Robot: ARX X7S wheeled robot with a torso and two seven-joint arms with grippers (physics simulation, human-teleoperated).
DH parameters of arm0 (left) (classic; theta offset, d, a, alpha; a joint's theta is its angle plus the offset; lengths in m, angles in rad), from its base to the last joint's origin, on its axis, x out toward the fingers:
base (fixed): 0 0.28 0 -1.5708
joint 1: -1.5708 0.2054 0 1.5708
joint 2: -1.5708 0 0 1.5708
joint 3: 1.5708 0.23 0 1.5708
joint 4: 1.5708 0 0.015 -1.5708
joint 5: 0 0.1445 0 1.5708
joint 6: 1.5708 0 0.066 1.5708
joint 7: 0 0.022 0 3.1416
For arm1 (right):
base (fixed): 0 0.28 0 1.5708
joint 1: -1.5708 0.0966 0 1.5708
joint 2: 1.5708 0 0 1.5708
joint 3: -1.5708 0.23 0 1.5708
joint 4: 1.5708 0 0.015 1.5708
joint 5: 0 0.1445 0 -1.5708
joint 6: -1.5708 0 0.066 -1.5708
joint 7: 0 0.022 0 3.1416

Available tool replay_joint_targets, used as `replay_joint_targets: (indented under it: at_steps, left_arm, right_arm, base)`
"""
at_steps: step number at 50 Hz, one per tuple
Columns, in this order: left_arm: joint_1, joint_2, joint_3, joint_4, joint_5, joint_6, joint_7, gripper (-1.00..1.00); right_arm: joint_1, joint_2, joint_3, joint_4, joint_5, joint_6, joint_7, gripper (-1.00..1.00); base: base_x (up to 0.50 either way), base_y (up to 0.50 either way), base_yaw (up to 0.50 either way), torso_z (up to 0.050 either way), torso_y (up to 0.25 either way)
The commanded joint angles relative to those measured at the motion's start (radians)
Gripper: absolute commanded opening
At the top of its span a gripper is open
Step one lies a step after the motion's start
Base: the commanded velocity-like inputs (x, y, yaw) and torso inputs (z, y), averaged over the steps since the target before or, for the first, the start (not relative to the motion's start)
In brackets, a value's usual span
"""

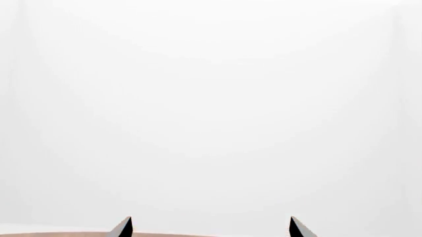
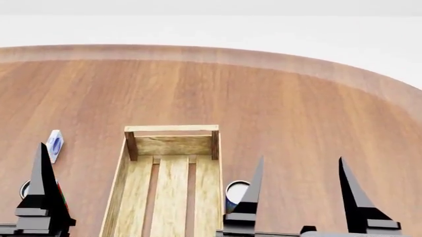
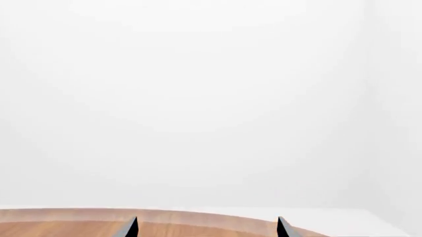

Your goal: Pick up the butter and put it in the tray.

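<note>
From the head camera I see the table [image 2: 290, 108], a round brown wood top that fills most of the view. The tray [image 2: 171, 129] sits on it straight ahead of me, one end wall facing away, bare slats inside. Both wrist cameras point out over the far edge instead: the left wrist view gives me little but white, with a sliver of wood at the frame edge, and the right wrist view shows the curved table rim [image 3: 197, 217] under the same white.

My right gripper [image 2: 300, 168] stands just right of the tray, its two black fingers well apart and nothing between them. Of my left gripper [image 2: 45, 185] the head view gives only one finger, but the left wrist view shows two tips [image 1: 125, 227] spread wide and empty.

A can [image 2: 234, 193] stands touching the tray's right side, half behind my right finger. A white-and-blue carton [image 2: 55, 144] lies left of the tray; I cannot read its print.

I cannot find the butter; a bit of red and a rounded dark rim show behind my left finger, too hidden to name.
</note>
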State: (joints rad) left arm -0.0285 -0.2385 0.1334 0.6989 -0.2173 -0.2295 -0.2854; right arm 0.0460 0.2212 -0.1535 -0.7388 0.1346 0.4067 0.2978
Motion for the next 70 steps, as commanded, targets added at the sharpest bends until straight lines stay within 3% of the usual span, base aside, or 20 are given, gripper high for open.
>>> replay_joint_targets:
  at_steps: [1,7,40,52,70]
  left_arm:
    - [0.000,-0.010,0.008,-0.005,-0.005,0.008,-0.009,1.00]
    - [-0.001,-0.015,0.009,-0.006,-0.010,0.011,-0.014,1.00]
    - [0.005,-0.035,0.013,-0.036,-0.026,0.055,-0.036,1.00]
    - [0.008,-0.044,0.017,-0.043,-0.023,0.072,-0.043,1.00]
    - [0.009,-0.053,0.022,-0.011,-0.032,0.044,-0.068,1.00]
  right_arm:
    - [-0.014,0.012,-0.012,0.007,-0.034,-0.058,0.027,1.00]
    - [-0.014,0.017,-0.015,0.009,-0.023,-0.052,0.028,1.00]
    - [0.007,0.048,-0.050,0.032,0.023,-0.048,-0.004,1.00]
    - [-0.105,0.165,-0.039,-0.086,0.136,-0.112,-0.138,1.00]
    - [-0.337,0.404,0.112,-0.238,0.223,-0.144,-0.244,1.00]
  base:
    - [0.00,0.00,0.00,0.000,0.000]
    - [0.00,0.00,0.00,0.000,0.000]
    - [0.00,0.00,0.46,0.000,0.000]
    - [0.00,0.00,0.00,0.000,0.000]
    - [0.00,0.00,0.00,0.000,0.000]
